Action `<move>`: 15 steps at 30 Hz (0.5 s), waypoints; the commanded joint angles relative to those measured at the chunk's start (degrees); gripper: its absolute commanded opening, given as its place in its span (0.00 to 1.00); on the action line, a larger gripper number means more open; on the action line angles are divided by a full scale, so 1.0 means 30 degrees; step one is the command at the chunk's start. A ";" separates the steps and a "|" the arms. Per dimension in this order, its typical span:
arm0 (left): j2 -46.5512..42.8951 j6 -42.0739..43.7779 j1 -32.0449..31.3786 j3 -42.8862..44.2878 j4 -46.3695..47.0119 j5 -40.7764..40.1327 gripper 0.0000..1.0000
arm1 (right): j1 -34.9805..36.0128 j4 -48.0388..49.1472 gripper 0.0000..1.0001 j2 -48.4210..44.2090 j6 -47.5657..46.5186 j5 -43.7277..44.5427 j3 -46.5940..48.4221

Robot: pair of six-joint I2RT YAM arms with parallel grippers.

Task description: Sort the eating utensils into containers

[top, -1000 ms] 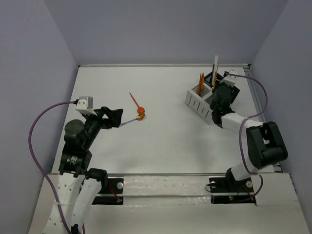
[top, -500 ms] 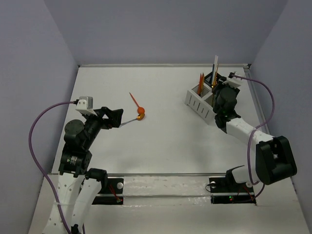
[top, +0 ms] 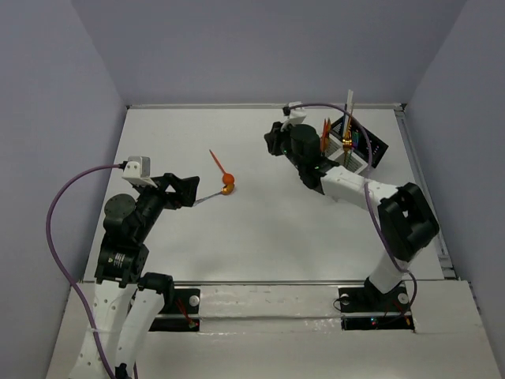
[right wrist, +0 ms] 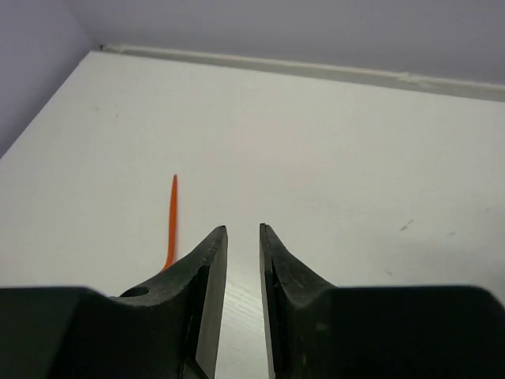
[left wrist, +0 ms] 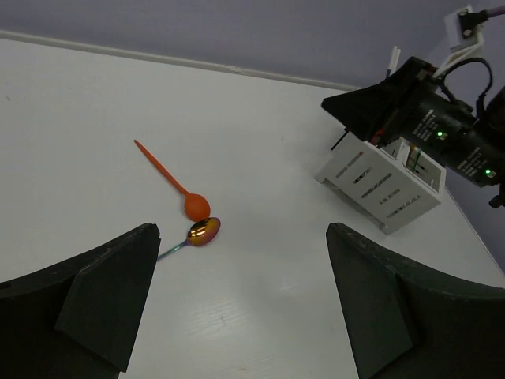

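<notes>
Worktop: white worktop [top: 260,237], purple walls.
Top view: left pincer [top: 193,191] wide, empty; gold spoon [top: 227,189] just ahead, orange spoon [top: 221,166] beside it.
Left wrist: white caddy [left wrist: 383,185] far ahead-right.
Right wrist: right pincer [right wrist: 243,230] narrowly parted, empty; orange spoon handle ahead-left.

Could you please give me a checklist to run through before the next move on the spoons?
1. Nothing in the right gripper: ok, jaws slightly parted, empty gap.
2. Its jaws lined up on the orange spoon: not ok, in the right wrist view the handle lies left of them.
3. Nothing in the left gripper: ok, jaws wide apart.
4. Orange spoon separate from the gold spoon: cannot tell, their bowls lie very close.
5. The white caddy upright: ok.
</notes>
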 commanded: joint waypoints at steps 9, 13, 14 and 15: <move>-0.0349 0.0227 -0.0063 0.0573 0.1036 0.0136 0.99 | 0.5151 -0.5349 0.35 0.7142 0.2333 0.0040 0.6724; -0.0408 0.0227 -0.0065 0.0573 0.1006 0.0107 0.99 | 0.6470 -0.5500 0.40 0.7934 0.3946 0.1565 0.6726; -0.0408 0.0227 -0.0239 0.0573 0.1006 0.0107 0.99 | 0.6879 -0.5297 0.48 0.8139 0.4387 0.1655 0.6552; -0.0437 0.0227 -0.0241 0.0573 0.1006 0.0107 0.99 | 0.7086 -0.5033 0.54 0.8286 0.4595 0.1714 0.6434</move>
